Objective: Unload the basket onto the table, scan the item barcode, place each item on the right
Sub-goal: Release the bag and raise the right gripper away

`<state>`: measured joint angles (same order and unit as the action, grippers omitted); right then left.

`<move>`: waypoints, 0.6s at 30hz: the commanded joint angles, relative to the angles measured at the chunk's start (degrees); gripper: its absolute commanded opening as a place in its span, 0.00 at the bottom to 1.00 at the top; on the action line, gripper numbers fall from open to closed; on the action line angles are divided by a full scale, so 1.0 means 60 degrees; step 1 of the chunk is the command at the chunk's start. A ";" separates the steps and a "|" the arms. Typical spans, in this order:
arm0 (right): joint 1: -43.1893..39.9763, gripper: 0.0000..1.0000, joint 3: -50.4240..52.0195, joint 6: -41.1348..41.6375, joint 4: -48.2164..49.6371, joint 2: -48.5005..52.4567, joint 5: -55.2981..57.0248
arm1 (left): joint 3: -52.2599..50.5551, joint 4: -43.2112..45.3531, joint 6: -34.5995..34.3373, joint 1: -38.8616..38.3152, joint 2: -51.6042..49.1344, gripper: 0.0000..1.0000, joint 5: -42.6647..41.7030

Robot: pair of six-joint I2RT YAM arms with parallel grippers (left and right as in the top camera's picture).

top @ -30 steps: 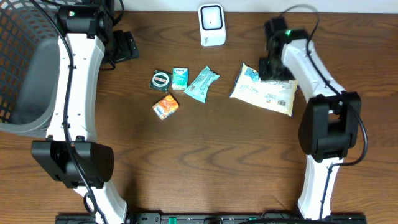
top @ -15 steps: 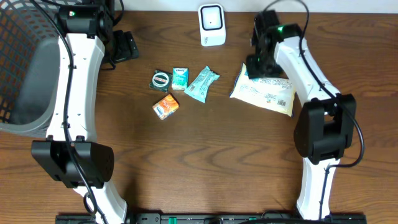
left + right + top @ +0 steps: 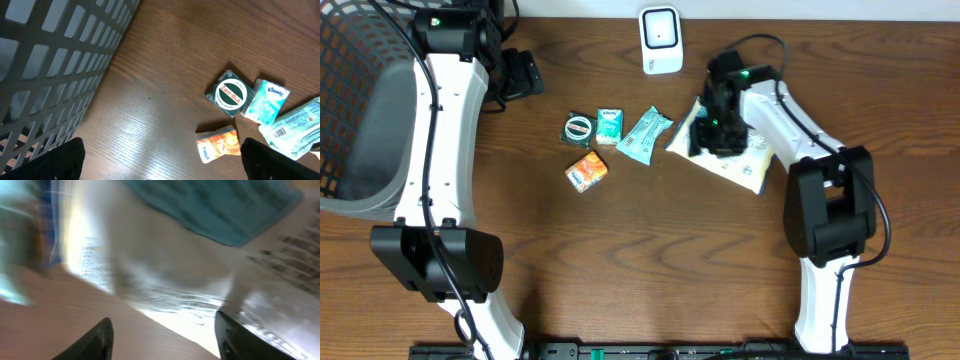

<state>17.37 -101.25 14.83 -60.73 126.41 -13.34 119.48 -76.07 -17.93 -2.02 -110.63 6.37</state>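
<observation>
A white snack bag (image 3: 745, 160) with blue print lies right of the table's middle, and in the right wrist view this bag (image 3: 165, 255) fills the blurred upper part. My right gripper (image 3: 713, 128) hangs low over the bag's left end. Its jaws stand apart at the bag's edge, one finger (image 3: 245, 335) over the bag, the other (image 3: 95, 340) over bare wood; this gripper (image 3: 165, 342) holds nothing. The white scanner (image 3: 660, 40) stands at the back centre. My left gripper (image 3: 525, 75) is open at the back left, and in its wrist view it (image 3: 172, 165) is empty above the wood.
A green square box (image 3: 579, 130), a small Kleenex pack (image 3: 609, 124), a blue wipes pack (image 3: 645, 135) and an orange pack (image 3: 586, 171) lie left of the bag. A dark mesh basket (image 3: 360, 110) takes up the left edge.
My right gripper has swung left and down onto the bag's left end, its jaws widening. The bag has shifted left and turned a little. The left arm has not moved.
</observation>
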 commanded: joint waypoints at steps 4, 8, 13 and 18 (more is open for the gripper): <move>-0.0157 0.86 -0.2579 0.0393 -0.0047 0.0000 0.2233 | -0.0055 -0.0029 0.0080 0.0015 -0.0098 0.97 0.0113; -0.0659 0.99 -0.2973 -0.1548 -0.0098 0.0004 0.3450 | -0.0055 -0.0029 0.0084 0.0015 -0.0098 0.98 0.0113; -0.1676 0.99 -0.2732 -0.3548 -0.0317 0.0244 0.1770 | -0.0055 -0.0029 0.0080 0.0015 -0.0098 0.98 0.0113; -0.2546 0.99 -0.2339 -0.5337 -0.0554 0.0918 -0.2087 | -0.0055 -0.0029 0.0080 0.0015 -0.0098 0.98 0.0113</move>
<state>3.75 -117.30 -6.48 -63.00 128.16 -9.15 119.48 -76.07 -17.93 -2.02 -110.63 6.37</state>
